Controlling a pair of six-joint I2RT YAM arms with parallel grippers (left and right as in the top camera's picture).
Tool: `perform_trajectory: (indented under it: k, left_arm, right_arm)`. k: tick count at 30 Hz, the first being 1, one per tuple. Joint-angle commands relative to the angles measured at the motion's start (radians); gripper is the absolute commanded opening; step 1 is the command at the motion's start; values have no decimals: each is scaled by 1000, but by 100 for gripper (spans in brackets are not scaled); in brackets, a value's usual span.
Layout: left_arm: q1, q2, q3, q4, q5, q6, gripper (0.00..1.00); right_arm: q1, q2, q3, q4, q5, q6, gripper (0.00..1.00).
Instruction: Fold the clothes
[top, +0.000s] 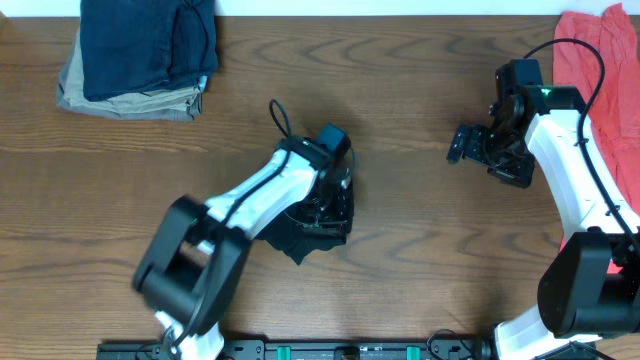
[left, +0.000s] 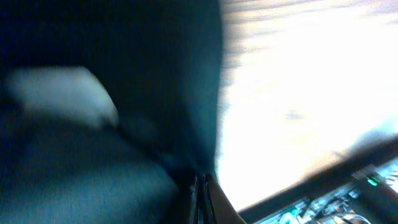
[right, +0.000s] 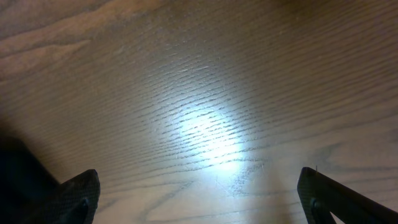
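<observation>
The black T-shirt (top: 318, 232) hangs bunched under my left gripper (top: 328, 212) near the table's middle. The left gripper is shut on its fabric. In the left wrist view the dark cloth (left: 106, 112) fills the left side, blurred, with a pale patch on it, and the closed fingers (left: 202, 193) pinch its edge. My right gripper (top: 470, 143) hovers over bare wood at the right. Its fingers are wide open and empty in the right wrist view (right: 199, 193).
A folded stack of dark blue and tan clothes (top: 140, 55) lies at the far left corner. A red garment (top: 605, 70) lies at the far right edge. The rig's rail (top: 330, 350) runs along the front edge.
</observation>
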Motion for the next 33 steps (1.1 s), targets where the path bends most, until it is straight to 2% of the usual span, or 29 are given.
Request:
perform_trajectory:
  k: [1,5,6,9,15,20,24,29,33]
  left_arm:
    - [8,-142,41,-6,16,21,7]
    - [49,-251,41,-8,-56,21,17]
    - [66,-270,41,-11,-101,20,24]
    - [129,-288,41,-13,-194,16,27]
    - [256,-237,32,-5,-185,17,31]
    - [266,-116,26,49,5,62,31]
    - [245,19,25,109,84,63,31]
    - [219,167,25,203,316,124,31]
    - [206,243,25,239,343,123,31]
  right_arm:
    - [0,-8,5,0,6,-10,99]
    - [0,-8,5,-1,6,-10,99]
    - [0,-8,5,0,6,-10,99]
    - [0,-8,5,-1,6,-10,99]
    - [0,-8,5,-1,6,-10,99]
    - [0,-8,5,0,6,-10,99]
    - [0,-8,5,0,6,-10,99]
    - [0,-8,5,-1,6,-10,99]
    - [0,-8,5,-1,6,-10,99]
